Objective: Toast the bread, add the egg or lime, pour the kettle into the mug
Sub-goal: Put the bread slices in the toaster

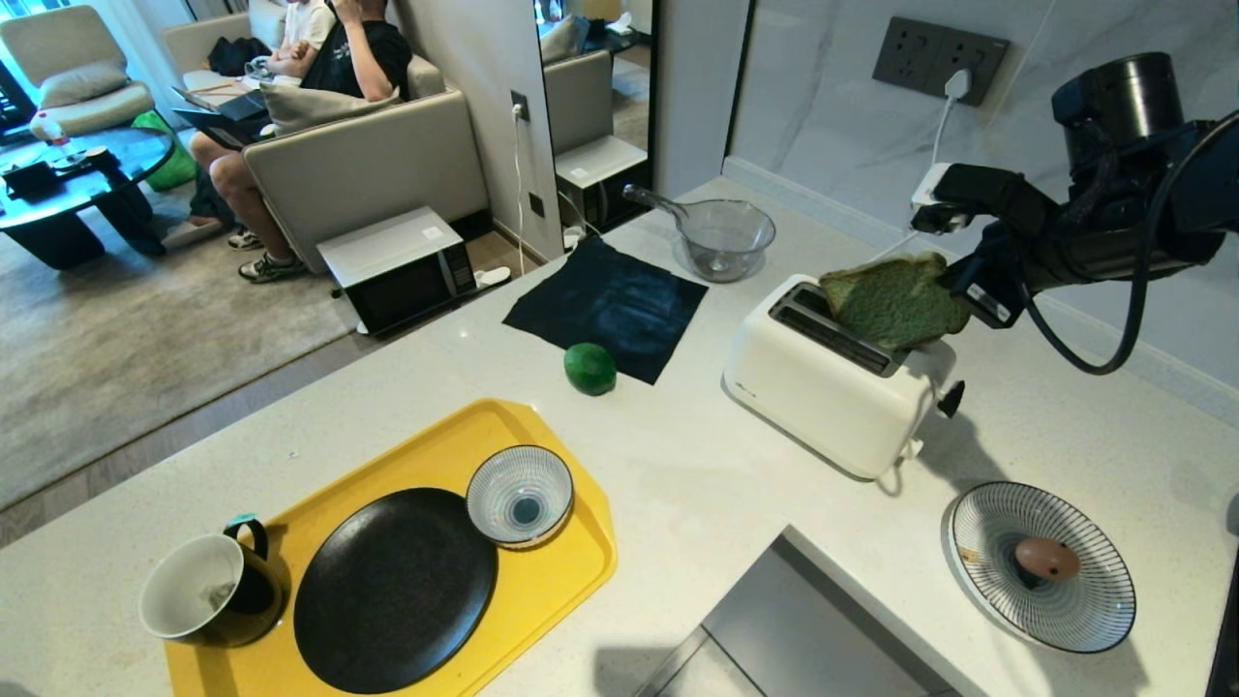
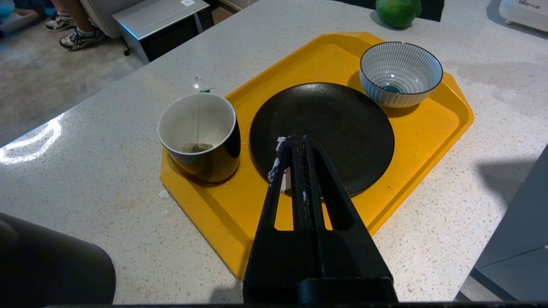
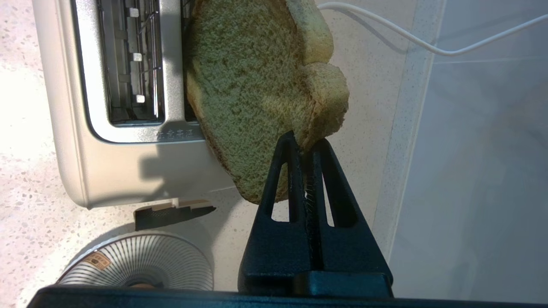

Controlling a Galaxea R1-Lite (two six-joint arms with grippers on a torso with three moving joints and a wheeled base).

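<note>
Green bread, edged with a thin tan crust, hangs tilted above the far slot of the white toaster, pinched at one corner by the right gripper, whose fingers are closed tight on the slice. A white cable runs along the wall behind it. On the counter just beside the toaster sits a striped plate carrying the pinkish egg. Further left the lime rests at the edge of a dark cloth, with a clear glass bowl beyond it. Nearest the robot, a yellow tray holds the black mug, a black plate and a striped bowl; the left gripper points toward that plate with its fingers pressed together and nothing between them.
</note>
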